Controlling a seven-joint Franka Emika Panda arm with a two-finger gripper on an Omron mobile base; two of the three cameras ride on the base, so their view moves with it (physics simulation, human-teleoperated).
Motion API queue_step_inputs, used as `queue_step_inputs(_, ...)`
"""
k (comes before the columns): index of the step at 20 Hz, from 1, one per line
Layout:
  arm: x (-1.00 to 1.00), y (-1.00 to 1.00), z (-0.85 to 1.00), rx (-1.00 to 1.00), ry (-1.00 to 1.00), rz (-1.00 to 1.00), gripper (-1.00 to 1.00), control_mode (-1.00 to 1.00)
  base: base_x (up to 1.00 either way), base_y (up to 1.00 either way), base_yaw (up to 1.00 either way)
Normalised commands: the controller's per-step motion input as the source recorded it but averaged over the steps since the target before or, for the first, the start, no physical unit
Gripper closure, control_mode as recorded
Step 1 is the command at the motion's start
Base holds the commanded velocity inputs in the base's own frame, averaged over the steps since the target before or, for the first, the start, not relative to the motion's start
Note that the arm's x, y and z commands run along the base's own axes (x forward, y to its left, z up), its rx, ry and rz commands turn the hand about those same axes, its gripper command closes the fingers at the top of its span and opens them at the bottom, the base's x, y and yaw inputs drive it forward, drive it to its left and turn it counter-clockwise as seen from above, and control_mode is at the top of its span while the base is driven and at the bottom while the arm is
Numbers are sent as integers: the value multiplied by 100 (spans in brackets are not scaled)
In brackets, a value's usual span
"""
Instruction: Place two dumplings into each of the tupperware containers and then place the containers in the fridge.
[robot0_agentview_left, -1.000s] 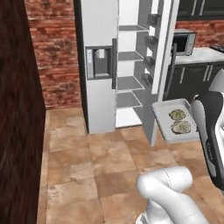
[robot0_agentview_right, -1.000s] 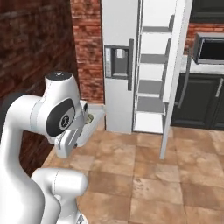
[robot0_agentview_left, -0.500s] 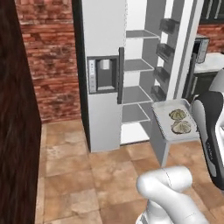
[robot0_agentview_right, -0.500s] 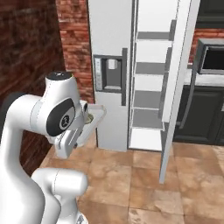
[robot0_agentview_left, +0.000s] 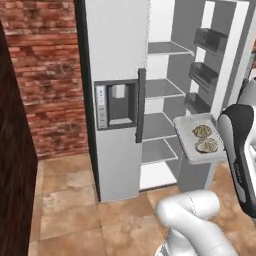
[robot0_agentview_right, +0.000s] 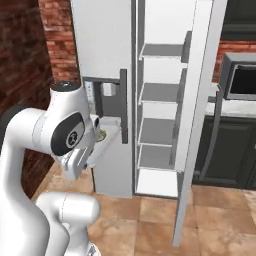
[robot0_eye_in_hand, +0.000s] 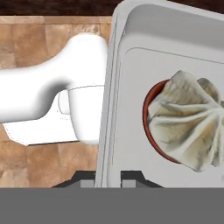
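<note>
The tupperware container looks like smooth pale grey plastic with a soft, slightly satin rim, more matt than shiny in the hand view. The two dumplings on it have a pleated, floury-looking dough surface, dull and creased, beige with darker folds. The fridge has a smooth, flat white-grey door, matt, with a dark handle and plain grey shelves of even finish. The floor is mottled brown stone-like tile with visible joints, and the wall behind is rough red brick.
</note>
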Motion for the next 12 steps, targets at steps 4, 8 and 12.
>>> queue_step_inputs(4,0,0,0,0,0,0,100,100,100,-51,-11)
queue_step_inputs(8,0,0,0,0,0,0,100,100,75,0,-14)
queue_step_inputs(12,0,0,0,0,0,0,100,100,59,-4,-25)
